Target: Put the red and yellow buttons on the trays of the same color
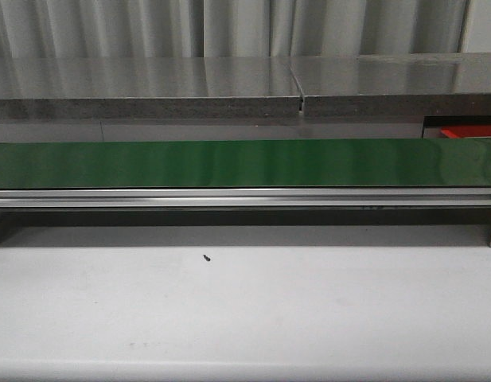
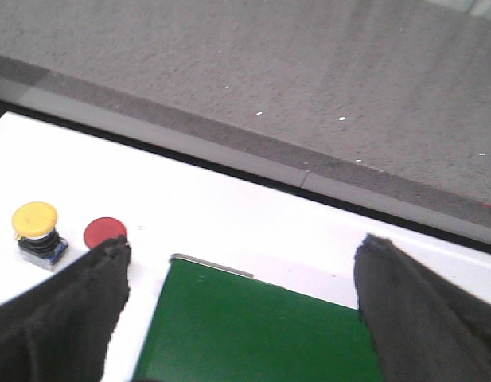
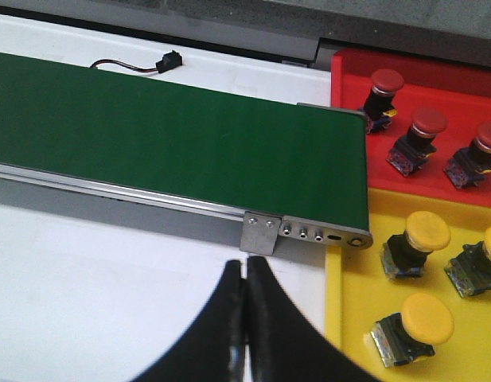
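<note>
Two buttons remain unsorted: a yellow button (image 2: 35,220) and a red button (image 2: 104,231) stand side by side on the white counter (image 2: 229,215), just off the end of the green conveyor belt (image 2: 253,330). The left hand (image 2: 237,318) hangs above that end with its fingers wide apart, holding nothing.

At the far end of the belt, the red tray (image 3: 436,79) carries three red buttons and the yellow tray (image 3: 356,318) at least three yellow ones. The right hand (image 3: 245,318) is beside the trays, fingers pressed together, empty.

Risks:
- The two loose buttons stand close; a wide grasp may catch or topple the neighbour.
- The trays adjoin, so a release near the shared wall could land in the wrong colour.
- Crowded trays leave little room; a new button may knock over those already set down.
</note>
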Action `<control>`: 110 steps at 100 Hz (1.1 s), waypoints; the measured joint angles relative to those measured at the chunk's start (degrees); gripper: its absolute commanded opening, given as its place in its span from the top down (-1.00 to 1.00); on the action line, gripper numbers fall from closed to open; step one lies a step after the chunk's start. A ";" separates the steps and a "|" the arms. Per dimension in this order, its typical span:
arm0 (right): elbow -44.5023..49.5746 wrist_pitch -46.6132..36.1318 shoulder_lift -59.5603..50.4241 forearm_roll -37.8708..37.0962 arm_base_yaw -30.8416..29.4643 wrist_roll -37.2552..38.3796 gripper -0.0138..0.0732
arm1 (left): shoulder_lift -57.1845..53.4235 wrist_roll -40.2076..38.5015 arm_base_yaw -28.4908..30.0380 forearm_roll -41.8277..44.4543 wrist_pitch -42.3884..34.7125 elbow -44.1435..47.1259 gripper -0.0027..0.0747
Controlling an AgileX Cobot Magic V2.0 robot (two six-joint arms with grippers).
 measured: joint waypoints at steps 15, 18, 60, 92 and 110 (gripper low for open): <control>0.00 0.00 0.00 0.00 0.00 0.00 0.84 | 12.19 -0.10 3.92 0.00 5.73 -9.66 -0.48; 0.00 0.00 0.00 0.00 0.00 0.00 0.84 | 14.37 -0.10 4.41 0.00 6.51 -11.19 -0.48; 0.00 0.00 0.00 0.00 0.00 0.00 0.84 | 34.81 -0.21 5.66 0.70 10.90 -23.06 -0.48; 0.00 0.00 0.00 0.00 0.00 0.00 0.84 | 39.44 -0.31 5.66 1.58 6.85 -23.41 -0.48; 0.00 0.00 0.00 0.00 0.00 0.00 0.84 | 41.48 -0.40 5.66 1.58 5.42 -23.76 -0.48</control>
